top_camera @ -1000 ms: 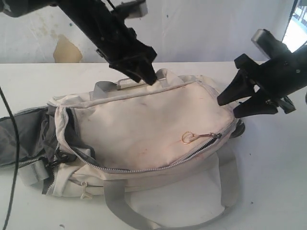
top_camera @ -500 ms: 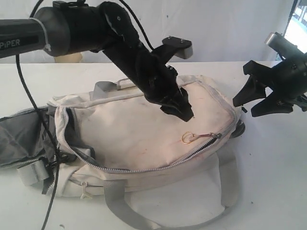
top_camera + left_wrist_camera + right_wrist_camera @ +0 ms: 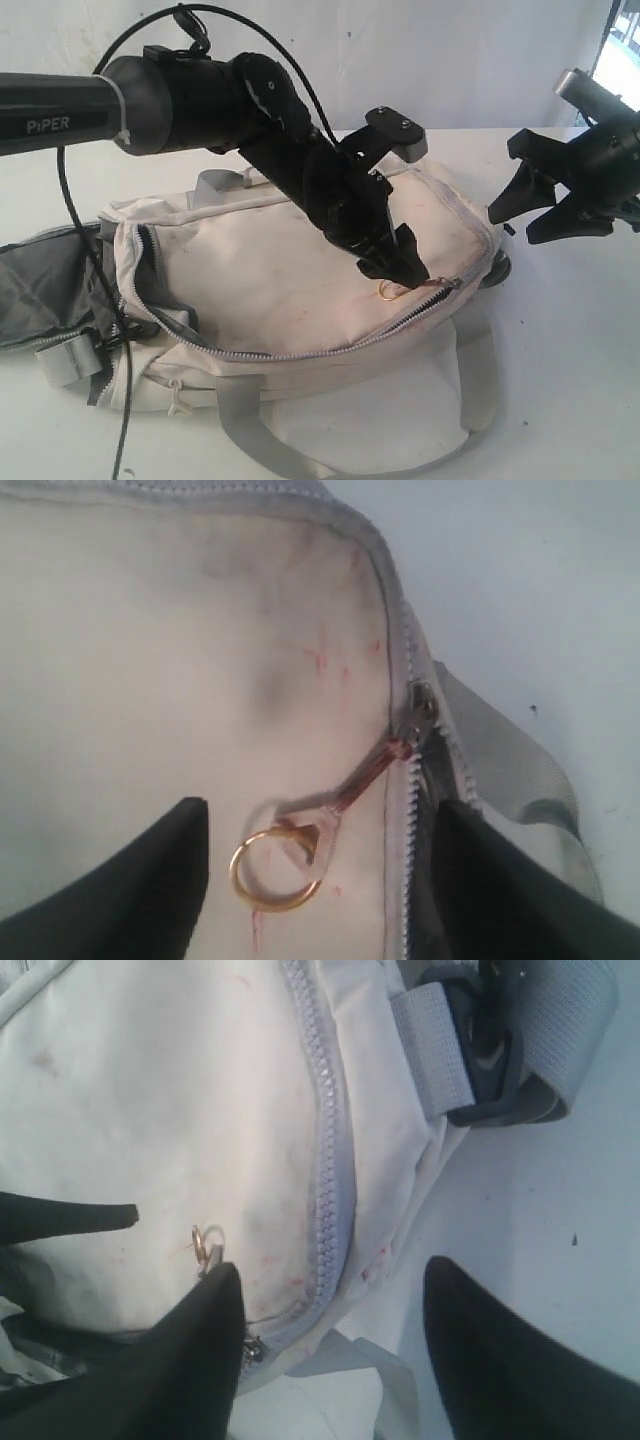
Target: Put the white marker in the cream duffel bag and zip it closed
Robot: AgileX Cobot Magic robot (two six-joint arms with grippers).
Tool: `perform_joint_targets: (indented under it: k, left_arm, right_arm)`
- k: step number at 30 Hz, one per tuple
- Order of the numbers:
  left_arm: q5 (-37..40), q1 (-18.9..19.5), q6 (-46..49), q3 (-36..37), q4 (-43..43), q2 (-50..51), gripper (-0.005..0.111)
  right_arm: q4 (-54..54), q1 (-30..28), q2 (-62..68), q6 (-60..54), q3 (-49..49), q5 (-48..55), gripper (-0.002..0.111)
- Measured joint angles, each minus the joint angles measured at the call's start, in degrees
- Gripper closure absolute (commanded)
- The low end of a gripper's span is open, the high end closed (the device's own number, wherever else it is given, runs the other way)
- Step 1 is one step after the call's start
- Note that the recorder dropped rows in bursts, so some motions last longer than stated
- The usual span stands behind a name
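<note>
The cream duffel bag (image 3: 280, 260) lies on its side on the white table, its main zip gaping along the front edge up to the slider (image 3: 455, 283). My left gripper (image 3: 400, 268) reaches across the bag and stands open just over the gold ring pull (image 3: 277, 868), one finger (image 3: 120, 890) on each side of it. The slider (image 3: 422, 705) sits beside the far finger. My right gripper (image 3: 540, 212) hangs open in the air off the bag's right end; its view shows the bag (image 3: 150, 1110) and the ring (image 3: 207, 1240). The white marker is not in view.
A grey side pocket (image 3: 40, 290) spreads out at the bag's left end. Grey webbing handles (image 3: 250, 430) lie in front of the bag. A strap buckle (image 3: 500, 1040) sits at the right end. The left arm's cable (image 3: 60, 200) hangs over the left of the table.
My left arm has swung from the bag's back edge forward and down to the ring pull. My right gripper drew back a little to the right, then held still.
</note>
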Motion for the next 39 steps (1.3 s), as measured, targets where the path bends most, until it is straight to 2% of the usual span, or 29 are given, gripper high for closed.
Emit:
perform_joint_targets:
  k: [6, 13, 16, 23, 27, 34, 39]
  left_arm:
    - [-1.46, -0.11, 6.27, 0.00, -6.89, 2.90, 0.038]
    - [-2.90, -0.11, 11.86, 0.00, -7.84, 4.90, 0.041]
    - [-3.12, -0.11, 12.61, 0.00, -7.73, 5.14, 0.052]
    - [-2.14, -0.11, 12.84, 0.00, -7.73, 5.14, 0.091]
    - [0.17, -0.11, 12.84, 0.00, -6.75, 5.14, 0.107]
    - [2.05, -0.11, 12.84, 0.00, -4.15, 5.14, 0.107]
    - [2.05, -0.11, 12.73, 0.00, -3.92, 4.19, 0.107]
  right_arm:
    - [0.00, 0.00, 0.00, 0.00, 0.00, -0.23, 0.058]
    - [0.00, 0.00, 0.00, 0.00, 0.00, -0.23, 0.058]
    - [0.00, 0.00, 0.00, 0.00, 0.00, -0.23, 0.058]
    - [0.00, 0.00, 0.00, 0.00, 0.00, 0.10, 0.058]
    - [0.00, 0.00, 0.00, 0.00, 0.00, 0.34, 0.058]
    - [0.00, 0.00, 0.00, 0.00, 0.00, 1.72, 0.058]
    - [0.56, 1.04, 0.42, 0.00, 0.00, 2.49, 0.053]
